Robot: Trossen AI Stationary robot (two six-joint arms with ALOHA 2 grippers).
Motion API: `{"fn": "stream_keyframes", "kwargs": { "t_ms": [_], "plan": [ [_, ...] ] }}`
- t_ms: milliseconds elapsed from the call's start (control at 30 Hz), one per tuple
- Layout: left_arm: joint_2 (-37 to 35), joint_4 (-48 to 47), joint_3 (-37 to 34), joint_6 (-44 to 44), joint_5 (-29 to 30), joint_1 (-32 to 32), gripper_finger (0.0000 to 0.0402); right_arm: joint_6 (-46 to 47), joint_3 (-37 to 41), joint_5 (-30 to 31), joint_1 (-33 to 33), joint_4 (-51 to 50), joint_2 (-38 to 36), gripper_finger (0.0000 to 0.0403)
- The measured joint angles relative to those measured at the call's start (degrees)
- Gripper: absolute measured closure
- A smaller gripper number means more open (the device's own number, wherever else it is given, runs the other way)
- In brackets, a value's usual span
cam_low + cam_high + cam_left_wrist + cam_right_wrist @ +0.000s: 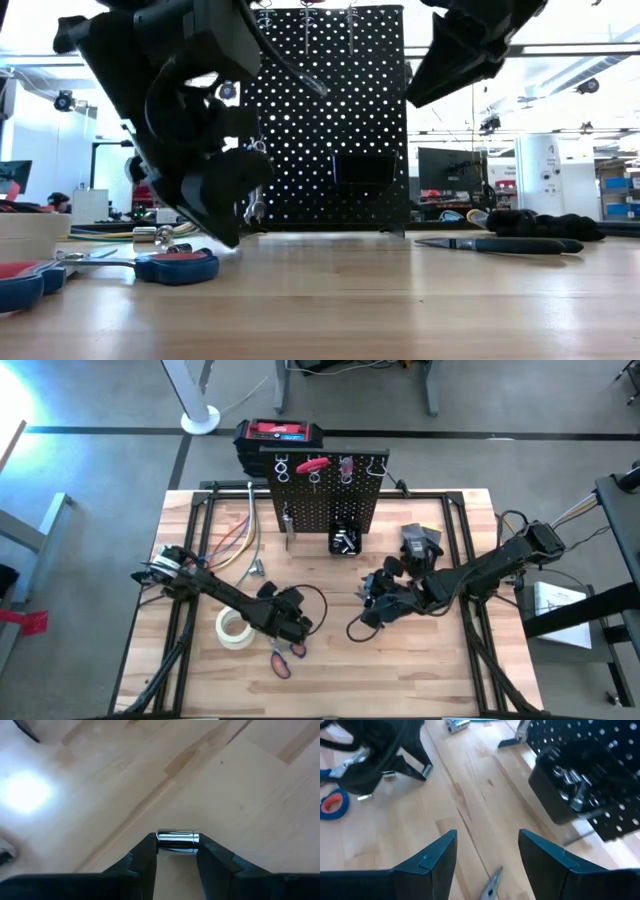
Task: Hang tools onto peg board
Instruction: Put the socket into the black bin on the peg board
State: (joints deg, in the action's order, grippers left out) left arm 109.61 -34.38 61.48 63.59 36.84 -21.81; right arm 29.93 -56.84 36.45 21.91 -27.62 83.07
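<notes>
The black peg board (320,500) stands upright at the table's far middle, with a red-handled tool (313,463) on its top hooks and a small black bin (570,790) of silver sockets. My left gripper (177,845) is at the table's middle left, shut on a small silver socket (177,841). Red-handled scissors (283,658) lie flat just near of it. My right gripper (487,845) hovers open at the middle right, above black-handled pliers (500,243) that lie on the table; their silver tip (492,887) shows below its fingers. My left gripper pinches the socket between its two fingertips, one on each end (162,841), so the socket spans the gap crosswise. The fingers slant down toward the table. Whether the socket is clear of the wood, I cannot tell.
A white tape roll (235,628) lies left of my left gripper. A black glove (420,543) lies right of the bin. A red-and-black toolbox (278,435) stands behind the board. Coloured cables (240,540) and a small silver tool (255,568) lie at the far left.
</notes>
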Motion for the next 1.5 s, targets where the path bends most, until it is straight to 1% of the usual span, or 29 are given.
{"fn": "stream_keyframes", "kwargs": {
  "t_ms": [200,367,500,600,733,833,933,1033,1133,1233,1433,1500],
  "plan": [
    [-3.30,-0.18,0.51,-5.59,0.26,0.23,0.0306,3.61,0.02,4.32,2.78,-4.01,-1.84,0.0208],
    [-7.26,-0.13,0.53,-8.23,-0.11,0.25,0.0306,5.45,0.02,6.99,4.72,-5.71,-3.43,0.0217],
    [-10.95,0.24,0.54,-11.19,-0.05,0.53,0.0306,6.15,0.09,8.16,5.68,-6.45,-4.76,0.0222],
    [-13.47,1.08,0.62,-13.77,0.95,2.00,0.0306,6.18,0.15,8.74,5.99,-6.49,-5.42,0.0226],
    [-15.76,7.09,0.62,-19.89,1.11,6.40,0.0306,7.09,0.49,10.45,5.99,-6.53,-5.57,0.0231],
    [-16.51,14.93,0.62,-26.70,0.58,10.02,0.0306,8.32,0.96,11.49,5.99,-6.60,-5.69,0.0234],
    [-16.95,23.26,0.65,-33.84,-2.14,13.57,0.0306,9.95,1.43,10.56,6.25,-6.84,-5.79,0.0238],
    [-17.03,28.96,0.65,-38.14,-5.87,17.23,0.0306,11.78,2.43,9.79,6.98,-6.95,-5.79,0.0242],
    [-16.95,32.22,0.65,-39.58,-9.85,20.78,0.0306,14.29,3.61,9.76,7.62,-6.96,-5.79,0.0246],
    [-16.18,34.42,0.65,-40.53,-12.22,23.47,0.0306,16.70,4.68,9.73,7.94,-7.07,-5.79,0.0249],
    [-15.90,36.22,0.71,-40.63,-13.43,26.10,0.0305,22.14,7.78,9.63,7.98,-7.12,-5.79,0.0250],
    [-15.90,36.72,0.71,-40.63,-13.45,26.58,0.0292,24.10,8.69,9.52,7.98,-7.17,-5.77,0.0251]
  ]
}}
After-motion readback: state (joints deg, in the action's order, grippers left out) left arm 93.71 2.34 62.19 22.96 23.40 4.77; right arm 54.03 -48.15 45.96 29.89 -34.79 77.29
